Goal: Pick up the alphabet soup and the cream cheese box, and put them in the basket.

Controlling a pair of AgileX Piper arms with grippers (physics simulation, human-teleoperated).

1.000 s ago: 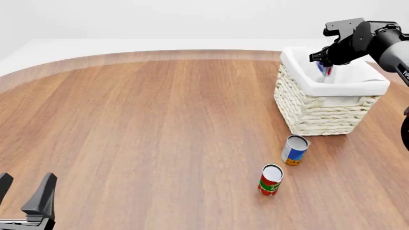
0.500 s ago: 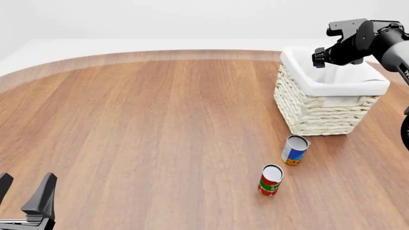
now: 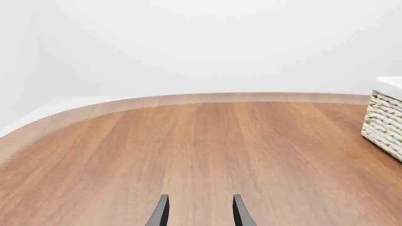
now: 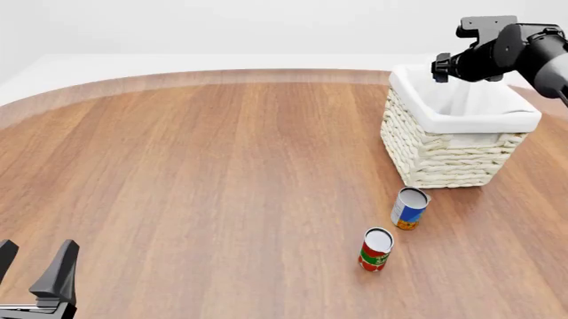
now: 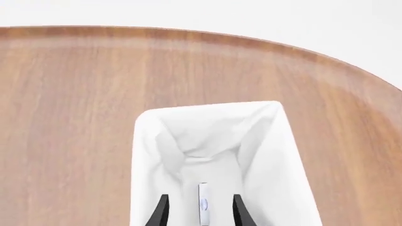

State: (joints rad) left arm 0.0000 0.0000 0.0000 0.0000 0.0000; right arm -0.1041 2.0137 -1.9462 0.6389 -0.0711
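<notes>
Fingers (image 5: 162, 209) parted above cream cheese box (image 5: 203, 203), edge-on.

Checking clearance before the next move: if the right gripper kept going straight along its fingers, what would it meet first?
Probably the cream cheese box, seen edge-on between the open right gripper fingers inside the basket; depth is unclear.

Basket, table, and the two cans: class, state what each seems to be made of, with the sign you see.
Basket: woven wicker look, cream braided rows; a matte white cloth lining folds over its rim.
Table: wood look, brown grain streaks, smooth satin finish; possibly veneer.
Alphabet soup and red and green can: probably metal, given the grey tops, with printed labels.
</notes>
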